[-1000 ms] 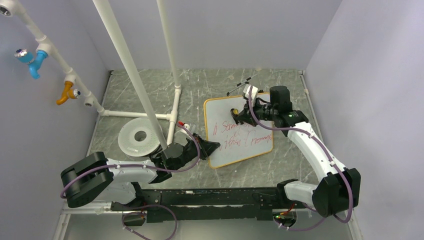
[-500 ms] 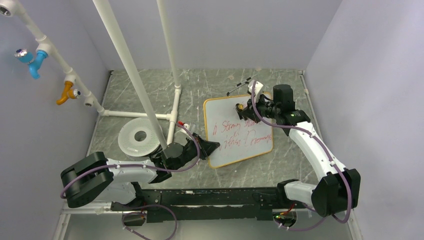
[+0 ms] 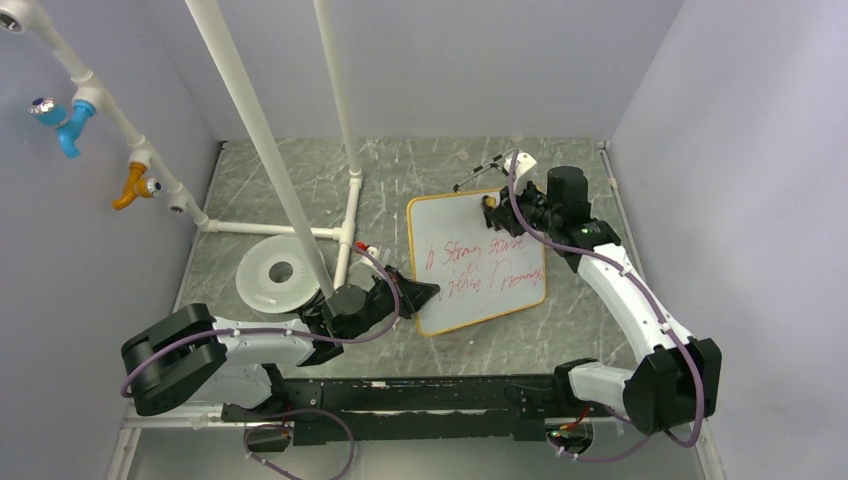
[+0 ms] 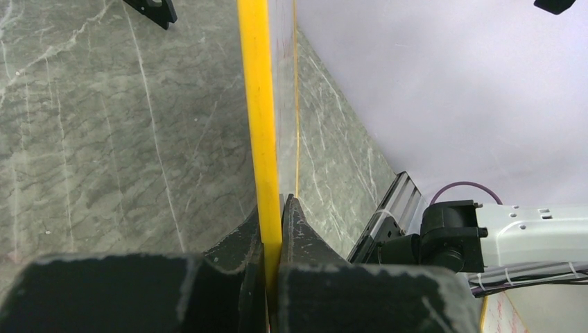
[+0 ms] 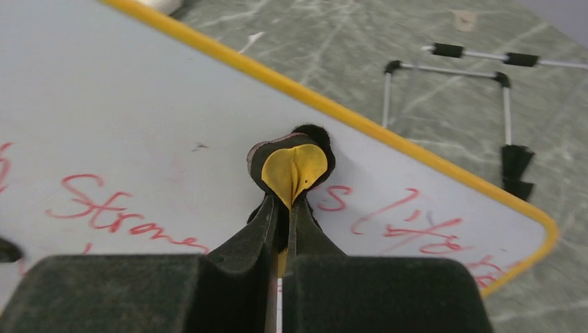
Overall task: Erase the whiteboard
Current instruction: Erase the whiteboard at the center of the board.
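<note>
The grey marbled bench (image 3: pixel 300 190) carried everything. A white pipe frame (image 3: pixel 265 150) stood on its left half, with two long pipes going up out of the top view. The whiteboard (image 3: pixel 470 305) was on the bench right of centre, turned a little, and its orange-yellow frame showed on all sides. Red handwriting crossed its middle in two lines. Whether the board lay flat or was a little raised, I could not tell.

A round white disc (image 3: pixel 280 272) with a centre hole lay on the bench left of the board, beside the foot of the pipe frame.

The left pincer (image 3: pixel 425 293) was closed on the near left edge of the whiteboard (image 4: pixel 260 104). In the left wrist view, the yellow frame ran straight between the two black fingers (image 4: pixel 298 222).

The right pincer (image 3: pixel 492 208) was over the far right part of the whiteboard (image 5: pixel 139 104). It was closed tight on a small eraser pad (image 5: pixel 295 166), yellow with a black rim. The pad touched the white surface just above the red words.

A thin wire frame (image 5: pixel 451 69) with black joints lay on the bench behind the far edge of the board.
</note>
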Available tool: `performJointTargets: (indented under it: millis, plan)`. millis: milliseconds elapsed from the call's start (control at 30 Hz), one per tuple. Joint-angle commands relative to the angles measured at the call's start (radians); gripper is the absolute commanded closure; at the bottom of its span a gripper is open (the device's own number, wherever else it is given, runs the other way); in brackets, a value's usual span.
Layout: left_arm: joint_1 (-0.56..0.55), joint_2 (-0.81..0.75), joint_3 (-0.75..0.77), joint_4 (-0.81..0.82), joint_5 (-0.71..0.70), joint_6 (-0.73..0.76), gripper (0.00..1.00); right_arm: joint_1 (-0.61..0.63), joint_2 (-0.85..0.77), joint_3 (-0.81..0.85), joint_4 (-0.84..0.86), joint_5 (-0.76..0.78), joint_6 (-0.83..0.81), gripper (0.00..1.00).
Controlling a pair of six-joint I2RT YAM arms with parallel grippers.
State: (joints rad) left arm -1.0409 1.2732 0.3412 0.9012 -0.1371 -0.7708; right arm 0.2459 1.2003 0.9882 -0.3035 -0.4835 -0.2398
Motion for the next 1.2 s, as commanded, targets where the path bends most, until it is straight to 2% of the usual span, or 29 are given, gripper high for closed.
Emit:
performJointTargets:
  millis: [0,200,267,400,467,600,733,800,867,933,1167]
  plan:
    - [-0.022,0.018,0.004,-0.119,0.148,0.184,1.00,-0.013,0.008,-0.013,0.058,0.142,-0.017,1.00]
    - [-0.022,0.012,0.001,-0.122,0.149,0.186,1.00,0.037,0.013,0.007,-0.117,-0.293,-0.249,1.00]
    - [-0.023,0.010,-0.003,-0.119,0.149,0.186,1.00,0.040,0.019,0.019,-0.100,-0.333,-0.198,1.00]
    - [-0.022,0.015,-0.001,-0.123,0.159,0.192,1.00,0.009,0.014,0.013,0.022,-0.086,-0.025,1.00]
    - [-0.022,0.018,-0.001,-0.123,0.163,0.190,1.00,-0.018,0.007,0.004,0.055,0.014,0.009,1.00]
    - [-0.022,0.027,-0.011,-0.098,0.166,0.189,1.00,-0.051,-0.008,-0.001,0.054,0.069,-0.005,1.00]
    - [-0.022,0.025,-0.008,-0.103,0.168,0.194,1.00,-0.049,0.006,-0.005,0.009,-0.029,-0.095,1.00]
    - [-0.022,0.025,-0.011,-0.097,0.166,0.193,1.00,-0.041,0.011,0.001,-0.048,-0.228,-0.160,1.00]
    - [-0.022,0.026,-0.013,-0.094,0.166,0.193,1.00,-0.015,0.014,0.013,-0.123,-0.358,-0.247,1.00]
    - [-0.023,0.026,-0.012,-0.098,0.166,0.194,1.00,0.000,0.011,0.011,-0.123,-0.367,-0.245,1.00]
    - [-0.022,0.028,-0.011,-0.095,0.172,0.196,1.00,-0.044,0.007,-0.003,0.049,0.032,-0.037,1.00]
